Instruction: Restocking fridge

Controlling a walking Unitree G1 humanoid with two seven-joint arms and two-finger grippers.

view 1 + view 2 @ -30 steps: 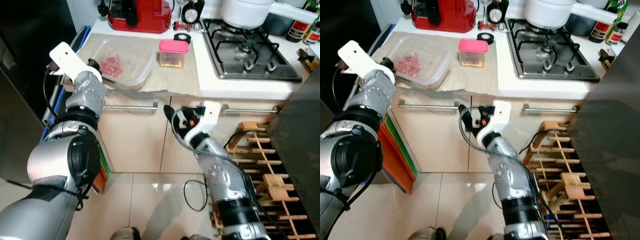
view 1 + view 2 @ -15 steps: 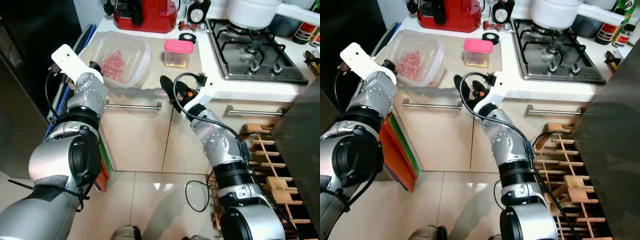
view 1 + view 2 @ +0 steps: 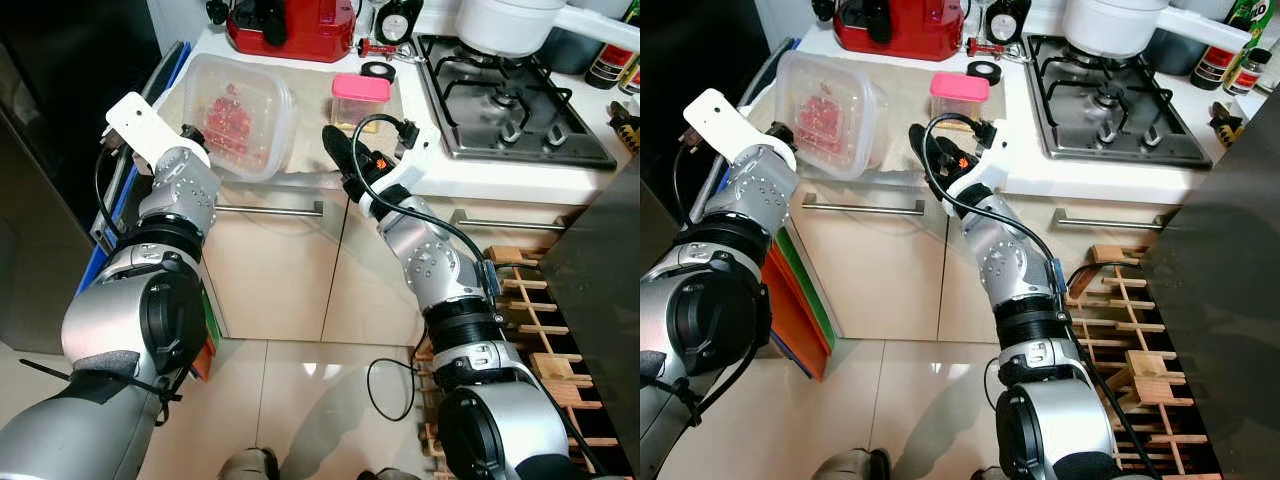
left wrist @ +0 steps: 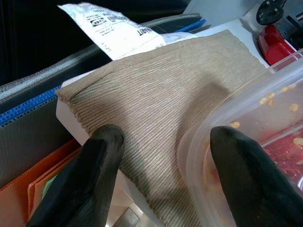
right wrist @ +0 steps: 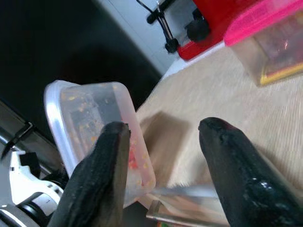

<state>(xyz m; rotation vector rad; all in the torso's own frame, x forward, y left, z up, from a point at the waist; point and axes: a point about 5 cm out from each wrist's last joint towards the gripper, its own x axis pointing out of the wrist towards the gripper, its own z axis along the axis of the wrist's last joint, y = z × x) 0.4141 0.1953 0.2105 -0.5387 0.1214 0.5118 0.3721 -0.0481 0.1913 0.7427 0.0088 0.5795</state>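
A clear plastic container (image 3: 238, 112) with red pieces inside stands tilted up on the beige mat (image 3: 312, 128) on the counter. My left gripper (image 4: 170, 161) is open at the container's near left corner, and the clear rim lies between its fingers (image 4: 241, 165). My right gripper (image 3: 338, 155) is raised at the counter's front edge, open, with the container (image 5: 94, 123) just beyond one finger. A small tub with a pink lid (image 3: 360, 97) stands on the mat to the right of the container.
A red appliance (image 3: 285, 20) stands at the back, a gas hob (image 3: 515, 95) with a white pot (image 3: 500, 20) to the right. A black tape roll (image 3: 377, 72) lies nearby. A wooden rack (image 3: 530, 330) leans by the cupboards. The dark fridge (image 3: 60, 100) is left.
My right arm rose from in front of the cupboard to the counter edge. The clear container went from lying flat to tilted up on its side.
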